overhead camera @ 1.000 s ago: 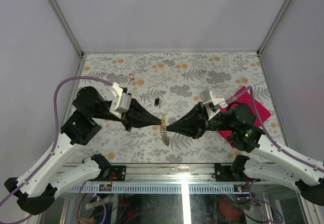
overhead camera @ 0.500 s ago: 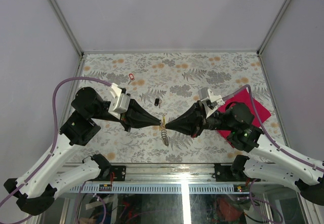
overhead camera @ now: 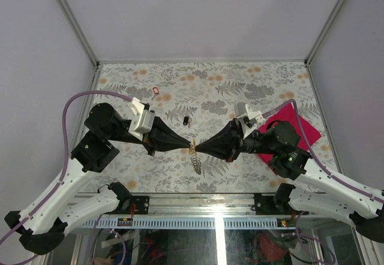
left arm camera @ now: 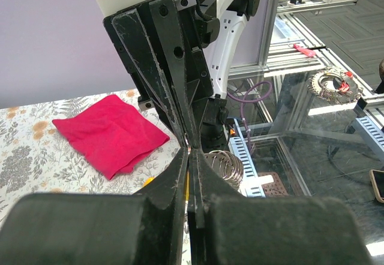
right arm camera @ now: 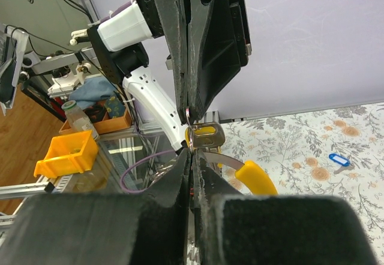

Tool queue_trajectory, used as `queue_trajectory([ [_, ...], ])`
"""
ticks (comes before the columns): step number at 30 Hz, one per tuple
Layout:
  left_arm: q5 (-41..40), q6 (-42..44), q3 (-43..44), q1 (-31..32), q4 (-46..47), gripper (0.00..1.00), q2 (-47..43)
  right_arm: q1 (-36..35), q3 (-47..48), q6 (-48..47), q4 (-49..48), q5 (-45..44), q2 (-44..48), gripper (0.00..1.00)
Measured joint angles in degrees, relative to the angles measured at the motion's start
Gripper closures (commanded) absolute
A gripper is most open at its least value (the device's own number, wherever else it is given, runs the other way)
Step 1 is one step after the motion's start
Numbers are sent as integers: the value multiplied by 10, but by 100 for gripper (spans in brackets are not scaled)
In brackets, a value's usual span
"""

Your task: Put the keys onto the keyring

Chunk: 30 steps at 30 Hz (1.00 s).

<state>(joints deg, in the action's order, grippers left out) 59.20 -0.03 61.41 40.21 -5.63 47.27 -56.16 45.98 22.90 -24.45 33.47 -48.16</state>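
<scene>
Floral table [overhead camera: 240, 79], right gripper [overhead camera: 197, 148] nudged leftward, keyring [overhead camera: 195, 162] dangling beneath.

Floral table [overhead camera: 240, 79] w/ magenta cloth [overhead camera: 303, 124], red key [overhead camera: 156, 90], black key [overhead camera: 186, 120].

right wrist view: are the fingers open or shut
Shut: the right fingers meet with only a thin slit between them, apparently pinching the keyring at their tips.
</scene>
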Motion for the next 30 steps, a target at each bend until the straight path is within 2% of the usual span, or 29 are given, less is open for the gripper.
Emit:
queue_trajectory([
  [30,9,-3,0,0,0,100,0,0,-3,25,-8,-16,0,100],
])
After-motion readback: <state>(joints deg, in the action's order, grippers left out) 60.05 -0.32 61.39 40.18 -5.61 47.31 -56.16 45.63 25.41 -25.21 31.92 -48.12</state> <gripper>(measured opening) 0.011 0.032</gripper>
